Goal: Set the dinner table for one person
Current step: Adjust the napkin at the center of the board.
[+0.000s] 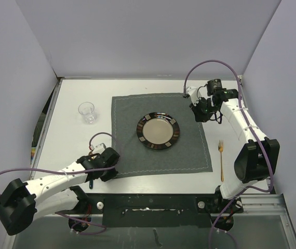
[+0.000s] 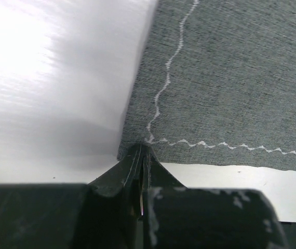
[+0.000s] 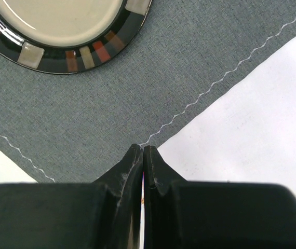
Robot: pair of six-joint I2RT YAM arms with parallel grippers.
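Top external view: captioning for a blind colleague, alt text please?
A plate sits centred on a grey placemat on the white table; left gripper and right gripper, both shut, at opposite corners. A glass stands left, a fork lies right.

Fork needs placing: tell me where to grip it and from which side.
Grip the fork mid-handle, coming straight down from above. It lies flat on the dinner table, tines pointing away, so the jaws should probably close across its thin handle.
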